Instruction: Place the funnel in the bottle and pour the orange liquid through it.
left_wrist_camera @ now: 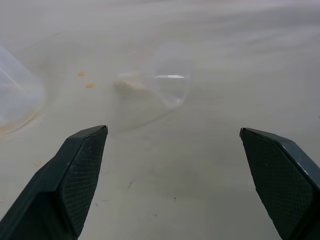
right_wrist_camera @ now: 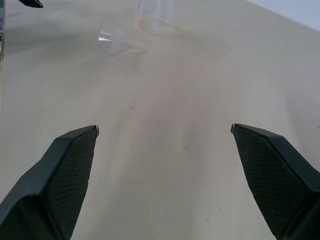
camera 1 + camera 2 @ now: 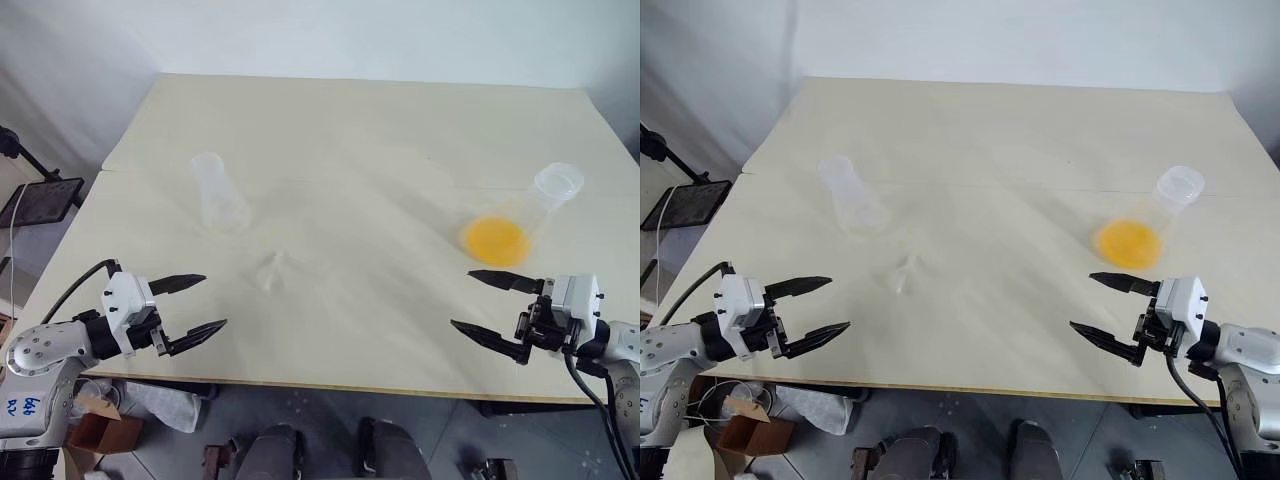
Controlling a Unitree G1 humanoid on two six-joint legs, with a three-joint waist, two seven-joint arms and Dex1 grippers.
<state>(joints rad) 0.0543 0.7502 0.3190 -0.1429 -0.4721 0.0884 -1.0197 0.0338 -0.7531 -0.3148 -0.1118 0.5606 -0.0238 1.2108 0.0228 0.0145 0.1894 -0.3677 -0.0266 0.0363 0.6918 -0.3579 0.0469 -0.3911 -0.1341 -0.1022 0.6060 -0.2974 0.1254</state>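
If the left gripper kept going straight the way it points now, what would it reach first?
Most likely the funnel, lying on the table nearly centred ahead of the open left gripper. The bottle sits off to one side of that line. Depth is hard to judge.

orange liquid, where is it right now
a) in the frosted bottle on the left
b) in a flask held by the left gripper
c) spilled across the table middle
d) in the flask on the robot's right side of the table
d: the orange liquid pools in the clear flask standing on the robot's right side of the table, with no gripper touching it.
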